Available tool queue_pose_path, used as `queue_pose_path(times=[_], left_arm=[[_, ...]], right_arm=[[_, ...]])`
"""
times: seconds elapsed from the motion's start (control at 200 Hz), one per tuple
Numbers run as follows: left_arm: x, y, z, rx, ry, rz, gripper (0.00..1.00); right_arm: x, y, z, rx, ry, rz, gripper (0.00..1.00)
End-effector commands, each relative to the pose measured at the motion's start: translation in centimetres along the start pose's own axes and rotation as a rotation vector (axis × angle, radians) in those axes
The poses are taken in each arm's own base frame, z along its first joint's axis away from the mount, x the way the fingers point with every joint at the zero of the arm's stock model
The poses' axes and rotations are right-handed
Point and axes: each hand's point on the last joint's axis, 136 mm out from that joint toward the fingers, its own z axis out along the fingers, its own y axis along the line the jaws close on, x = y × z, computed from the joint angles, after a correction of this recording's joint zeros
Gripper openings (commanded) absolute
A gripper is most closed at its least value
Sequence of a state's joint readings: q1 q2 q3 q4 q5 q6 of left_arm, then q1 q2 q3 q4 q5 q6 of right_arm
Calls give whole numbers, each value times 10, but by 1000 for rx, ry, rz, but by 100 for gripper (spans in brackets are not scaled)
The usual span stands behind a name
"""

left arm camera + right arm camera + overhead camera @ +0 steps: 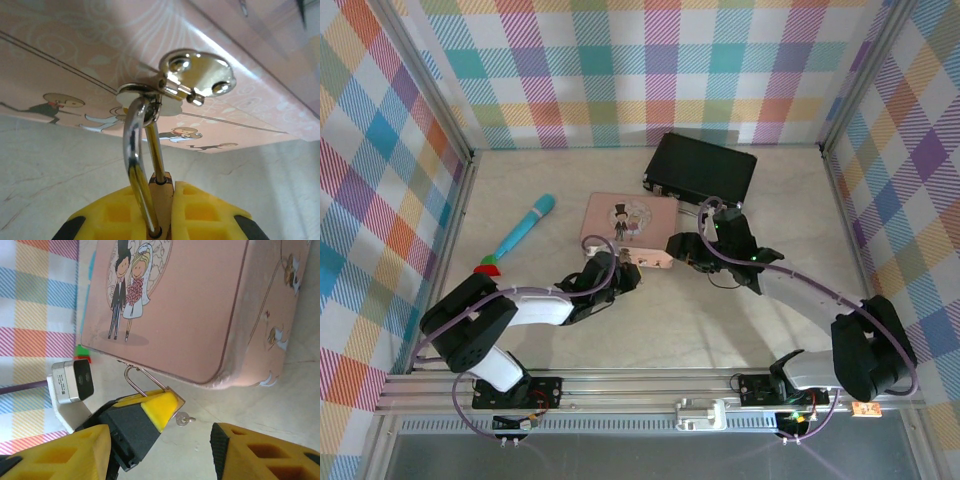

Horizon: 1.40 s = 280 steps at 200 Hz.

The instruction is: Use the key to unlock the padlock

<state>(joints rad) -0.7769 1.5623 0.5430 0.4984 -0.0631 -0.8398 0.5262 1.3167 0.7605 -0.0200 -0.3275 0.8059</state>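
Left fingers (200,210) clamp padlock (162,200) steady at frame bottom. Right fingers (260,455) stand wide, empty; close squarely on key (185,419) head, lower centre, then twist gently.

This is a robot test booth in a lab, not a home. Behind and to either side of the left pincer (620,278) and right pincer (682,248) stand walls (620,70) of bright checked print, held by bare metal posts (424,75). Nearer than the pincers runs a metal rail (650,388) with both arms (820,300) bolted to it. Under the pincers lies a pale stone-look tabletop (720,330). A small camera (74,381) sits behind the left pincer, beside a purple cable (22,387).
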Motion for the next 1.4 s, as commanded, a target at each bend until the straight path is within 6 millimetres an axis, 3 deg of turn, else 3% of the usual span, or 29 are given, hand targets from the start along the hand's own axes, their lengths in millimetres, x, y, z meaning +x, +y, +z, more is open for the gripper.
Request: queue_pose_path(times=[0.0, 0.125, 0.23, 0.36, 0.53, 0.725, 0.84, 1.05, 1.25, 1.395], left_arm=[[-9, -13, 4, 32, -47, 52, 0], [-3, -8, 10, 28, -37, 26, 10], [-4, -7, 6, 30, -46, 8, 32], [-16, -2, -10, 5, -90, -26, 56], [-39, 10, -38, -57, -138, -35, 70], [-53, 17, -49, -59, -152, -59, 72], [-46, 15, -41, -16, -129, -77, 70], [-34, 25, -29, 1, -116, -112, 68], [-35, 28, -33, -21, -123, -99, 68], [-38, 30, -40, -32, -145, -102, 68]], right_arm=[[5, -10, -8, 78, 27, -69, 55], [4, -6, -6, 65, 28, -91, 55], [4, -5, -4, 65, 29, -105, 54], [4, 1, -5, 61, 20, -145, 54], [7, 5, -3, 87, 23, -200, 54], [16, 13, 9, 100, 57, -275, 53], [27, 13, 23, 118, 113, -284, 52], [23, 8, 47, 142, 115, -257, 53], [-7, -10, 58, 277, 3, -339, 55], [-23, -4, 62, 305, -24, -439, 55]])
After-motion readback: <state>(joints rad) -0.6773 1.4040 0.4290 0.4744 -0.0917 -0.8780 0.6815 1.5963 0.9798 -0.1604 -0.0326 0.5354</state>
